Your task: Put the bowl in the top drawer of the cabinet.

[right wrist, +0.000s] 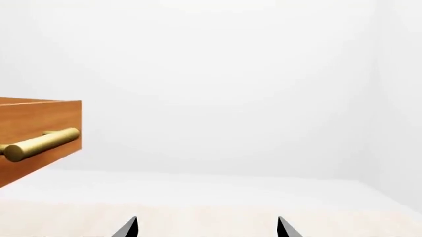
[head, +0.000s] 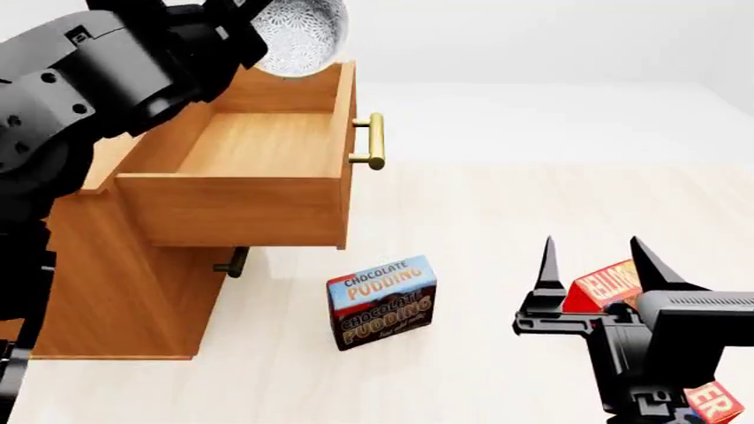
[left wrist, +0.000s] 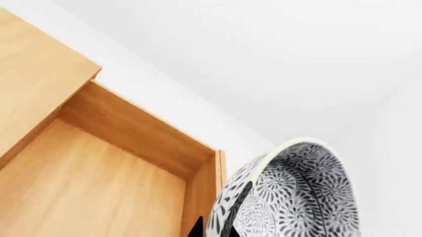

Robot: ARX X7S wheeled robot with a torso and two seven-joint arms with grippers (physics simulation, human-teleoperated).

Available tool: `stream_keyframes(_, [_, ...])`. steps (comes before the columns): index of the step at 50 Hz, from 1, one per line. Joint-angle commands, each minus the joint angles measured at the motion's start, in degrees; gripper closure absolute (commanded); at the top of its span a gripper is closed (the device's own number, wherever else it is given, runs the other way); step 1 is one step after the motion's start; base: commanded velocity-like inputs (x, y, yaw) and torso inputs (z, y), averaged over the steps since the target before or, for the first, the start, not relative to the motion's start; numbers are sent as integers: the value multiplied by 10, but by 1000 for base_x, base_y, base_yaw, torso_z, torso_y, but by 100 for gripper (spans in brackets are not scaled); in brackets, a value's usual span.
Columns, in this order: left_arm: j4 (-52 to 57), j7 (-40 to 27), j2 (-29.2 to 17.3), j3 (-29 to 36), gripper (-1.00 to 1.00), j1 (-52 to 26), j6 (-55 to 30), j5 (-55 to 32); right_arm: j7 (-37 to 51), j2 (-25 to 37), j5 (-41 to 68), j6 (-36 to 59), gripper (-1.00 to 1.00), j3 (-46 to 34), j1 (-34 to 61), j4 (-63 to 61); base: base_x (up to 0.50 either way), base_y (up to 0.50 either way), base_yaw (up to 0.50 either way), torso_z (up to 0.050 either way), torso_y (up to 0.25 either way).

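Note:
The bowl (head: 300,34), white-grey with a dark pattern, hangs tilted on edge over the far rim of the top drawer (head: 253,141). The drawer is pulled out of the cabinet (head: 118,291), and its wooden floor (left wrist: 86,182) is bare. My left gripper (left wrist: 212,228) is shut on the bowl (left wrist: 297,197), with one black finger on each side of its rim, just beyond the drawer's corner wall (left wrist: 204,192). My right gripper (head: 592,261) is low at the front right, open, with nothing between its fingertips (right wrist: 130,228); it faces the empty back of the scene, with the drawer's brass handle (right wrist: 39,143) off to the left.
A chocolate pudding box (head: 380,302) stands on the pale floor in front of the cabinet. A red box (head: 603,284) lies just behind my right gripper. The lower drawer is shut, with its handle (head: 232,262) under the open drawer. The top handle (head: 371,141) sticks out to the right.

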Motion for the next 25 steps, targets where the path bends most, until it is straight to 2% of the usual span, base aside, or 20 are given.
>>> stream_keyframes(1, [-241,67,81,37,100,-61,24,55,-4,2,3,-15,-100,6,-7,13,0,0,0,0,0])
stream_keyframes(11, [-443,132,147,39,100,-109,40,59,-9,6,6,-11,-100,1,2,32,0,0,0,0,1])
stream_keyframes(25, [-527,140,167,34,100,-111,80,61,-9,11,11,-14,-100,7,-4,38,0,0,0,0,0])
